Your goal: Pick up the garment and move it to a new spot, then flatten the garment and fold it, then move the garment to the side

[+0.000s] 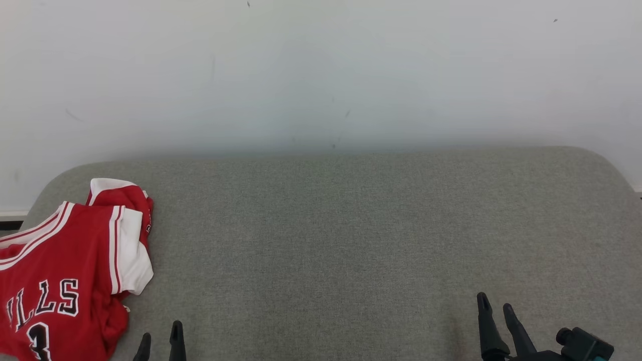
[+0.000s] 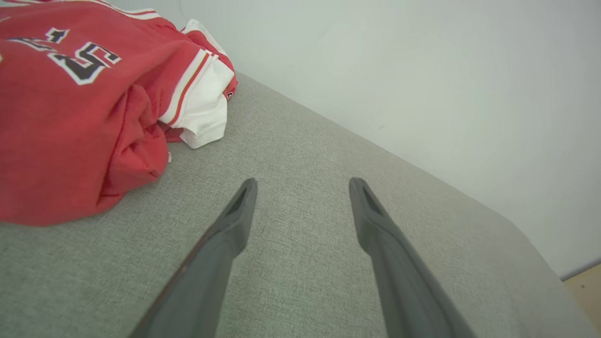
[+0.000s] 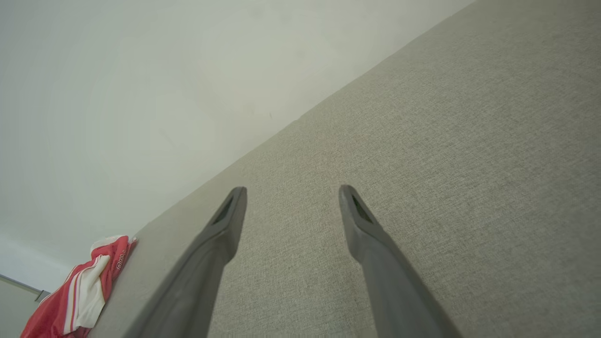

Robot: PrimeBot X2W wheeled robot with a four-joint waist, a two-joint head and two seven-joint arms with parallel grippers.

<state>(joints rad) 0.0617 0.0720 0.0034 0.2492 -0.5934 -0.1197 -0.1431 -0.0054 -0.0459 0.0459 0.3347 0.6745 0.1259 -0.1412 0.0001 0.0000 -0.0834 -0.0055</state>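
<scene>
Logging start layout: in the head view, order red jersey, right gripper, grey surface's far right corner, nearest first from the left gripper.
From the left gripper:
1. red jersey, close on its left.
2. right gripper, across the front.
3. grey surface's far right corner, farthest back.

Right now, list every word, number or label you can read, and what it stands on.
"LLS": black letters on the red jersey, word's start cut off.
"3": below them, lower part cut off.
Too small to read: the dark label on its sleeve.
</scene>
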